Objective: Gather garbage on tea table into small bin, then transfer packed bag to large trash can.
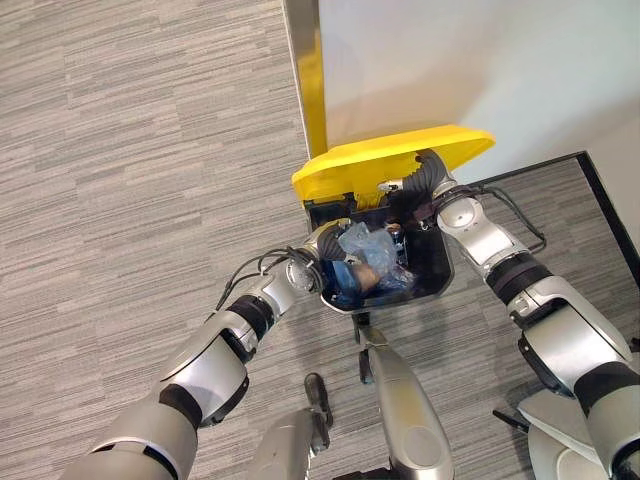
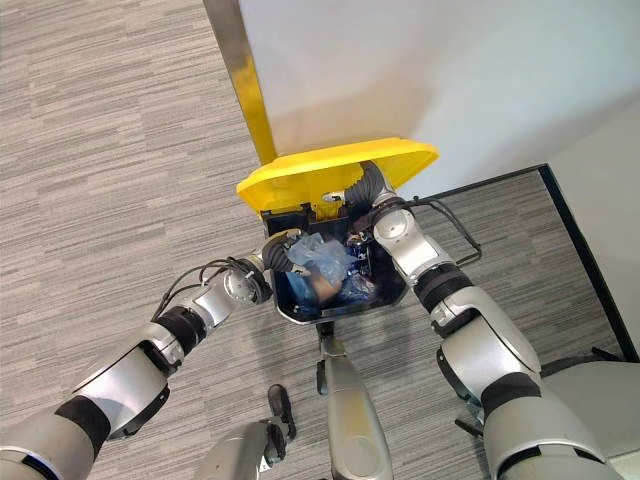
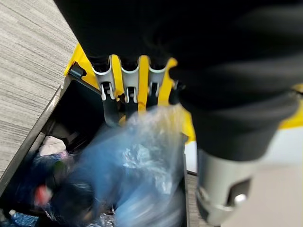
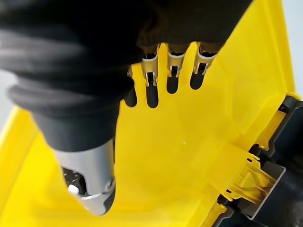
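blue bag (image 1: 362,248) over open trash can (image 1: 438,283)

Lid (image 4: 189,156): yellow plastic, smooth, slight sheen, moulded hinge.
Bin (image 1: 440,275): dark plastic, smooth, semi-gloss rim.
Bag (image 3: 142,165): thin clear-bluish plastic film, crinkled, glossy; same film seen in the bin from the head views.
Floor (image 1: 130,150): grey carpet, matt, fine streaked weave, rough-looking.
Wall (image 1: 480,60): white, matt, smooth; edge strip (image 2: 232,50) looks brushed metal, w/ yellow painted section lower down.
Left hand (image 3: 125,94) & right hand (image 4: 161,82): silver metal-look fingers, dark matt tips; covers black ribbed, cloth- or rubber-like, matt.
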Robot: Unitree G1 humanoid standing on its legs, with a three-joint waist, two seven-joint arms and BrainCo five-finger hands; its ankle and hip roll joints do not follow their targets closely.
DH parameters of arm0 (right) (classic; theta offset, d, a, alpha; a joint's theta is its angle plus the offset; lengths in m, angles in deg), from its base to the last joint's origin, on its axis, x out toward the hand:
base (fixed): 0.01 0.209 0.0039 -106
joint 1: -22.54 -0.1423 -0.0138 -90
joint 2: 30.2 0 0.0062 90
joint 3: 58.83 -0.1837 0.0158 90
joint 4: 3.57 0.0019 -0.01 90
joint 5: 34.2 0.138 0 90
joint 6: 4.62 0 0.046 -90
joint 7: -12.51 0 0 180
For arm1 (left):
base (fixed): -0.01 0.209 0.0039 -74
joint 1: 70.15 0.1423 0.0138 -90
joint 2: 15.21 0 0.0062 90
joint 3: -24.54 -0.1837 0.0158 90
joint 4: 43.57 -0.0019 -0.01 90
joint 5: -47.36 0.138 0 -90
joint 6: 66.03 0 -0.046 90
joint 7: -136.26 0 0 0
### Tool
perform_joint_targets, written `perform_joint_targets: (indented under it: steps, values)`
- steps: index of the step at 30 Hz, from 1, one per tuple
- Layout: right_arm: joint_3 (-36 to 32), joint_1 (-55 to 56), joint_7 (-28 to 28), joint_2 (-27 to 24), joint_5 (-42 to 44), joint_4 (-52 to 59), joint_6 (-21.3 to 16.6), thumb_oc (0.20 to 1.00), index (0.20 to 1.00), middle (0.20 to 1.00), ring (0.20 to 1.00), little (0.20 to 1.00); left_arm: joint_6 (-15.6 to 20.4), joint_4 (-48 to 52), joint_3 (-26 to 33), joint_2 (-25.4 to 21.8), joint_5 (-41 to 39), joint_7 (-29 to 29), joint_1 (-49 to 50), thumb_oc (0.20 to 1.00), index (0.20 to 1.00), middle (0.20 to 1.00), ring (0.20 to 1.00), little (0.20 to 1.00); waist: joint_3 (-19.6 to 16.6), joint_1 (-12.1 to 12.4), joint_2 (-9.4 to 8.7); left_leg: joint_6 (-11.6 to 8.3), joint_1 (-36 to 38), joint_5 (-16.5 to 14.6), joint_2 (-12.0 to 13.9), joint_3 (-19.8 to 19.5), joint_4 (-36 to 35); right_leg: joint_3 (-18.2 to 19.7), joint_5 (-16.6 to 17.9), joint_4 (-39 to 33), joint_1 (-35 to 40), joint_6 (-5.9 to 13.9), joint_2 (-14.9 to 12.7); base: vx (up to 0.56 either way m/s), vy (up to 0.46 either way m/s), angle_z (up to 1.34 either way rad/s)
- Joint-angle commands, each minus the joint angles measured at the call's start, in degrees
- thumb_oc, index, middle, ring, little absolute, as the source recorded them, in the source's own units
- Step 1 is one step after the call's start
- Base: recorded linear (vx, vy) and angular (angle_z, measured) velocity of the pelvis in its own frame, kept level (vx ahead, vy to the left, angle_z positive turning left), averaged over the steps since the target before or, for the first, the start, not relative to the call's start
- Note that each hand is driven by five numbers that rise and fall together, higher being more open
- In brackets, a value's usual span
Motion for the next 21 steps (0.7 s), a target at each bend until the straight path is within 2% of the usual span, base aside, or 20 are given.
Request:
perform_joint_targets:
  steps: [1, 6, 7, 10, 12, 13, 17, 19, 21]
  values:
    - [-2.7, -0.2, 0.7, 0.6, -0.3, 1.3, -3.8, 1.0, 1.0, 1.0, 1.0, 1.0, 2.4, 4.2, 3.1, -1.8, -1.0, 0.5, 3.6, 1.0, 1.0, 1.0, 1.0, 1.0, -3.2, 1.5, -2.39, 1.38, 4.7, -9.5, -3.4, -0.7, 2.9, 3.9, 6.7, -6.0, -3.1, 7.17, -0.2, -0.01, 0.001, -0.07]
    - [-6.8, 7.1, 0.5, -1.8, -2.4, 6.2, -3.5, 1.0, 1.0, 1.0, 1.0, 1.0, 2.6, 10.0, 7.7, -4.3, -3.3, 0.3, 8.4, 1.0, 1.0, 1.0, 1.0, 1.0, -3.8, 2.3, -2.52, 1.6, 5.1, -9.9, -3.3, -1.1, 3.8, 4.0, 6.6, -6.2, -2.0, 7.22, -0.7, 0.0, -0.017, 0.06]
    - [-10.0, 13.1, -0.3, -3.3, -3.8, 10.1, -3.4, 1.0, 1.0, 1.0, 1.0, 1.0, 3.2, 15.8, 10.9, -6.8, -5.6, -0.5, 12.8, 1.0, 1.0, 1.0, 1.0, 1.0, -4.8, 2.9, -2.67, 1.58, 5.5, -10.0, -3.1, -1.8, 4.1, 3.9, 6.5, -6.6, -1.1, 7.22, -1.0, 0.02, -0.064, 0.14]
    - [-13.8, 20.5, -1.4, -4.0, -5.0, 14.0, -3.7, 1.0, 1.0, 1.0, 1.0, 1.0, 3.8, 21.2, 15.8, -9.9, -7.9, -1.5, 19.6, 1.0, 1.0, 1.0, 1.0, 1.0, -6.1, 3.9, -3.23, 1.38, 6.5, -9.8, -2.8, -2.4, 3.5, 3.2, 6.8, -7.5, 0.4, 7.4, -1.2, 0.0, -0.055, 0.16]
    - [-15.0, 22.9, -1.9, -3.9, -5.4, 15.2, -3.6, 1.0, 1.0, 1.0, 1.0, 1.0, 3.7, 22.7, 17.4, -10.7, -8.3, -1.8, 22.0, 1.0, 1.0, 1.0, 1.0, 1.0, -6.4, 4.3, -3.43, 1.35, 6.8, -9.7, -2.7, -2.5, 3.4, 2.9, 6.8, -7.9, 0.9, 7.47, -1.2, -0.01, -0.036, 0.14]
    - [-17.8, 27.2, -2.7, -3.5, -6.1, 17.0, -3.7, 1.0, 1.0, 1.0, 1.0, 1.0, 3.6, 24.5, 21.1, -11.9, -9.3, -2.5, 26.8, 1.0, 1.0, 1.0, 1.0, 1.0, -7.0, 5.1, -3.86, 1.31, 7.5, -9.7, -2.5, -2.7, 3.1, 2.3, 7.0, -8.6, 1.9, 7.69, -1.3, -0.03, -0.03, 0.13]
    - [-22.9, 35.7, -4.1, -2.0, -6.5, 20.8, -3.9, 1.0, 1.0, 1.0, 1.0, 1.0, 3.5, 26.7, 29.7, -12.8, -10.9, -2.8, 37.3, 1.0, 1.0, 1.0, 1.0, 1.0, -7.7, 6.8, -4.81, 1.54, 8.5, -10.0, -2.6, -2.9, 3.8, 1.0, 7.4, -10.5, 4.2, 8.07, -1.7, -0.04, -0.021, 0.08]
    - [-22.8, 35.8, -4.1, -2.0, -6.5, 20.9, -3.9, 1.0, 1.0, 1.0, 1.0, 1.0, 3.4, 26.9, 29.7, -12.9, -10.9, -2.8, 37.5, 1.0, 1.0, 1.0, 1.0, 1.0, -7.8, 6.8, -4.82, 1.54, 8.6, -10.1, -2.5, -2.9, 3.8, 0.9, 7.4, -10.6, 4.3, 8.08, -1.7, -0.04, 0.001, 0.15]
    - [-26.7, 42.6, -5.7, -1.1, -8.0, 23.2, -3.6, 1.0, 1.0, 1.0, 1.0, 1.0, 2.5, 26.5, 38.2, -12.2, -11.3, -3.0, 47.4, 1.0, 1.0, 1.0, 1.0, 1.0, -8.1, 9.0, -6.09, 2.23, 8.8, -10.2, -3.3, -2.9, 5.6, -1.2, 8.0, -12.2, 6.7, 9.0, -2.8, -0.12, 0.011, 0.06]
